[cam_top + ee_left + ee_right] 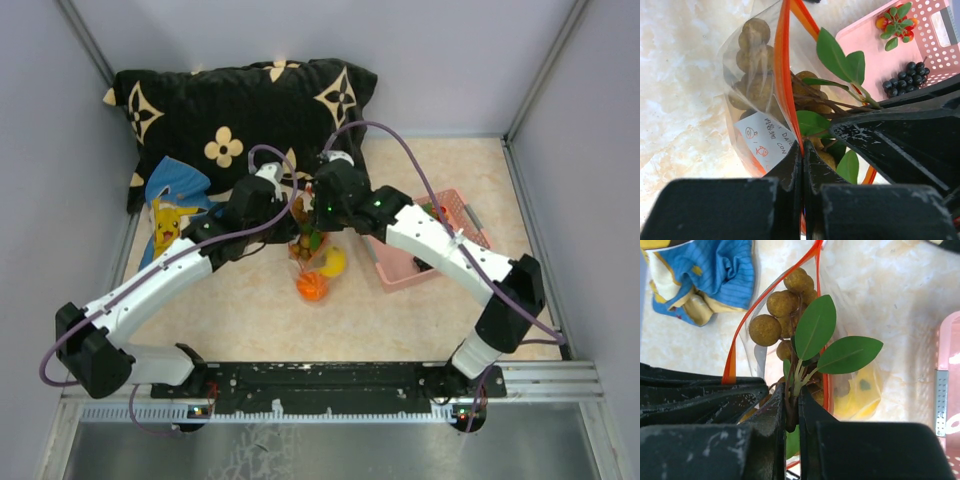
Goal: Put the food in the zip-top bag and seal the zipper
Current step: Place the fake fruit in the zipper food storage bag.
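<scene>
Fingers of both arms meet over the middle of the pale marbled desk (250, 320), where the clear crinkly zip-top bag (308, 250) is held upright with its mouth facing up. The left fingers (802, 152) are pressed together on the thin orange-red zipper strip (782, 65) at one side of the mouth. The other side of the strip bows away from it, so the mouth stands open.

The right fingers (792, 390) are pinched narrow on the brown stem of the cluster of small brownish-tan balls (765, 330). The balls sit between the two sides of the strip and show through the plastic, above the white rectangular label (765, 137). The cluster's green leaves (815, 325) stick out past the mouth.

Deeper in the bag lie the yellow toy lemon (334, 262) and the orange toy citrus (313, 286).

Just right of the bag stands the pink perforated plastic basket (940, 50), holding a bunch of small black berries (907, 80) and a sprig of red and green bits (895, 20).

A blue cartoon-print cloth (170, 210) lies crumpled near the left edge, and a black pillow with tan flower shapes (230, 100) sits along the far edge.
</scene>
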